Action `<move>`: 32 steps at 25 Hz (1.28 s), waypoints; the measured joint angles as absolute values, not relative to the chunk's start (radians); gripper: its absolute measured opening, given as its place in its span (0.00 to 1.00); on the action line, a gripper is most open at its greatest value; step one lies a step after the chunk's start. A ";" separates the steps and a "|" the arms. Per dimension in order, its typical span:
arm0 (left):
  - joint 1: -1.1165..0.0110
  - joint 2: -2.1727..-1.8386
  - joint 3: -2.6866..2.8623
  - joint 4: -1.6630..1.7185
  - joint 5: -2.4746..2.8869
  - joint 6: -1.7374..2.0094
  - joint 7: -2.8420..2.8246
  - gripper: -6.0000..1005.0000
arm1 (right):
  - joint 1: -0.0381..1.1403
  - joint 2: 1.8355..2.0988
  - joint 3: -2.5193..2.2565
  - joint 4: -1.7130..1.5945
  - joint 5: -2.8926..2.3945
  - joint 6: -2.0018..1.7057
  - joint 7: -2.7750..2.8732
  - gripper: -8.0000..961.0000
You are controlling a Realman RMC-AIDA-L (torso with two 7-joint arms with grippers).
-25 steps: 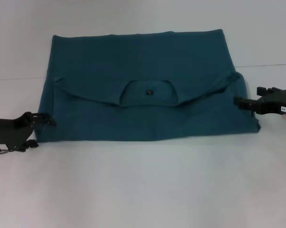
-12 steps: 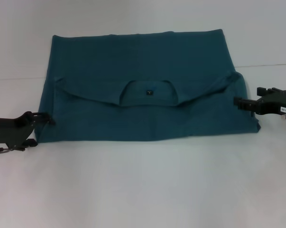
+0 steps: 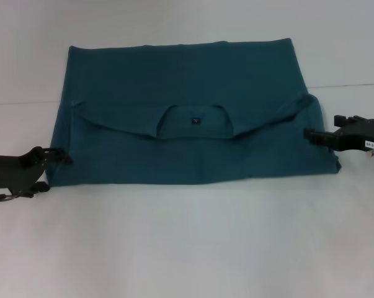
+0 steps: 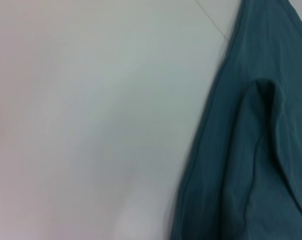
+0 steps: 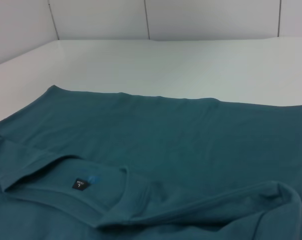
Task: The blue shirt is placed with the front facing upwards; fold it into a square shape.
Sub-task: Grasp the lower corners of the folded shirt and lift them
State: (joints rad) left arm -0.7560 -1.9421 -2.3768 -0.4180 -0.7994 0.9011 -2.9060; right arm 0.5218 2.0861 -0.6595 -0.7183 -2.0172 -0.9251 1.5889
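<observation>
Claws [image 3: 61, 158] [image 3: 312, 133] flank folded blue shirt [image 3: 187, 118], near its edges.

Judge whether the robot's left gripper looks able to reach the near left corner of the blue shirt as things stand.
Probably yes. The left gripper sits right at the blue shirt's left edge, just above that corner, and only bare table lies between them.

Two black pincers: the left pincer [image 3: 56, 162] has angular black plates and a pale cuff behind; the right pincer [image 3: 312, 133] carries a small white label.
</observation>
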 joint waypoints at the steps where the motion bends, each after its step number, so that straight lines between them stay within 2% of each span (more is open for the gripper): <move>1: -0.757 -1.942 -2.377 -0.418 -0.799 0.901 -2.906 0.87 | 0.522 2.086 -0.660 -0.717 -2.017 -0.925 1.589 0.95; 32: -0.783 -1.967 -2.389 -0.469 -0.909 0.901 -2.886 0.87 | 0.525 2.086 -0.660 -0.713 -2.017 -0.902 1.586 0.95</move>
